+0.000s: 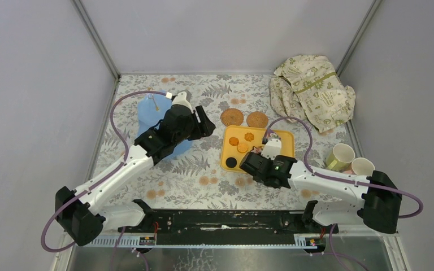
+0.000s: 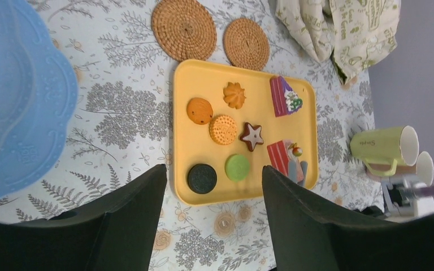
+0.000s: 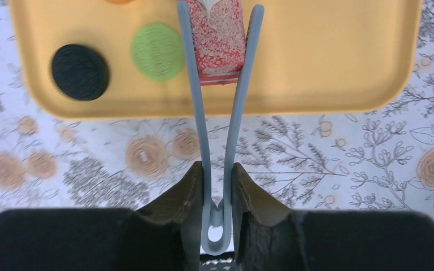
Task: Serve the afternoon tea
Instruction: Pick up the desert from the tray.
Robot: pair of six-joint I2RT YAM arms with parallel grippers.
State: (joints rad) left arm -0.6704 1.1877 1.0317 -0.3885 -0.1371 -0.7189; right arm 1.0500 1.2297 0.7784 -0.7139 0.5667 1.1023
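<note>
The left arm reaches from its base at the near left corner diagonally forward, its wrist above the light-blue stand (image 1: 147, 110). The left gripper (image 2: 213, 167) hangs above the counter (image 1: 215, 186), turned toward the yellow tray (image 2: 186, 169), jaws wide apart with nothing between them. The right arm lies low, running from its base at the near right toward the middle. The right gripper (image 3: 217, 175) is pinched on the looped end of grey tongs (image 3: 200, 113). The two blades of the tongs cross the tray's near rim and lie against both sides of a red-and-white slice (image 3: 217, 39) on the tray.

In the left wrist view the stand's scalloped rim is close on the left of the left gripper, the tray straight ahead. A strip of bare counter runs between the tray's near rim and the right gripper's fingers (image 3: 195, 180). Beyond the tray, past the tong tips, two round woven coasters (image 1: 232, 117) lie side by side, just off its far edge. The two pale cups (image 1: 339, 156) stand together well to the right of the right gripper, near the side wall. A crumpled cream cloth (image 1: 312, 93) sits in the far right corner.

Left of the tongs on the tray lie a green round biscuit (image 3: 157, 51) and a black sandwich biscuit (image 3: 79, 72). Farther in are orange biscuits, a star biscuit (image 2: 252, 136) and a purple slice (image 2: 284, 96).

The counter carries a grey-and-orange floral print. Plain grey walls (image 1: 39, 84) close it in on three sides.
</note>
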